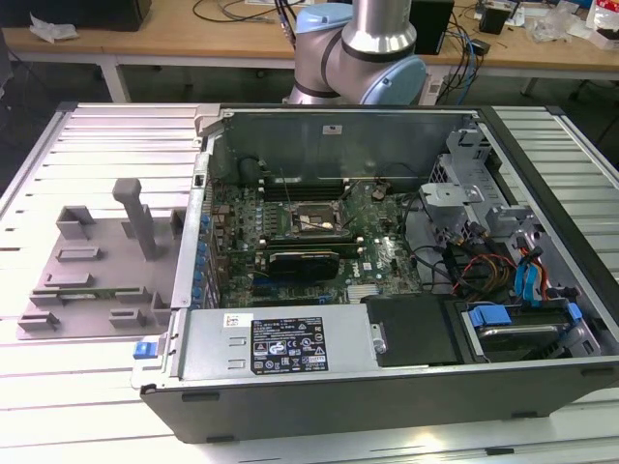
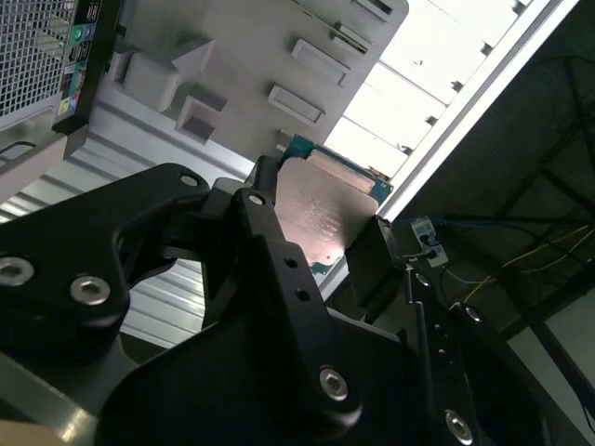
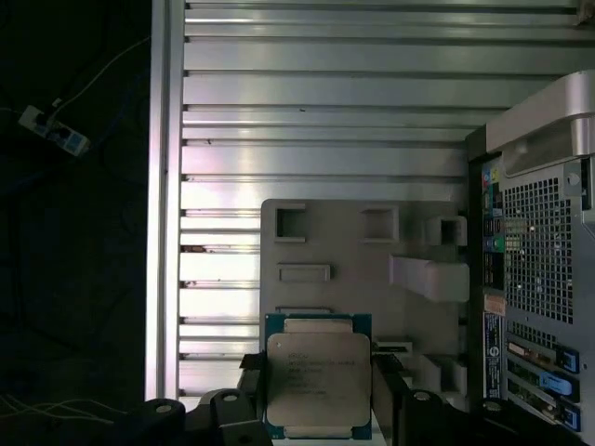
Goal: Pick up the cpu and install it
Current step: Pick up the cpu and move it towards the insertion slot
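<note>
Logging the exterior view first: I see the open computer case [image 1: 406, 401] on the slatted table [image 1: 97, 135], the socket frame [image 1: 311, 220] on its motherboard, and the grey fixture tray [image 1: 97, 261] just beside the case, towards the exterior view's left

Second wrist view: the gripper [image 2: 321, 228] pinches the cpu [image 2: 325, 209] by two opposite edges, clear of the table

First wrist view: the cpu sits metal face up between the fingers [image 3: 386, 400], with the tray behind it
</note>
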You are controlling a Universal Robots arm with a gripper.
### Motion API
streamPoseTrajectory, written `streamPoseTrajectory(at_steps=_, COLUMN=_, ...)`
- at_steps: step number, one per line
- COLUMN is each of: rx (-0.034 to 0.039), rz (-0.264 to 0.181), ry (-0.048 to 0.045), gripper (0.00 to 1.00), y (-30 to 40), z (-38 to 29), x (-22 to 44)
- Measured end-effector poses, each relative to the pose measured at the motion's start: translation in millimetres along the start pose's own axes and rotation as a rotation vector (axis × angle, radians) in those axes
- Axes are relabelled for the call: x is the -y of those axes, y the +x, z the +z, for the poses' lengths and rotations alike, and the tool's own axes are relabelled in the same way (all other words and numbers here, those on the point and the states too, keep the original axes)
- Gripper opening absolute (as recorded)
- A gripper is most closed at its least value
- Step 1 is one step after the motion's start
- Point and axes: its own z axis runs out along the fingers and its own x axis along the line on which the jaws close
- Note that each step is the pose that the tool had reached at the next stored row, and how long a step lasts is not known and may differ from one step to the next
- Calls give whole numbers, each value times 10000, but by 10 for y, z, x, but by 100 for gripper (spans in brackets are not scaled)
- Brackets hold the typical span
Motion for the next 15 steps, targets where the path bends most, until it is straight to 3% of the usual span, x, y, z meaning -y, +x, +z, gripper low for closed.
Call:
streamPoseTrajectory(at_steps=4, rx=0, rz=0, ry=0, gripper=54, y=0, z=-124, x=-4)
streamPoseTrajectory(at_steps=11, rx=-1, rz=-1, ry=0, gripper=54, y=-1, z=-282, x=-11)
streamPoseTrajectory(at_steps=15, rx=0, rz=-1, ry=0, gripper=54, y=-2, z=-483, x=-18)
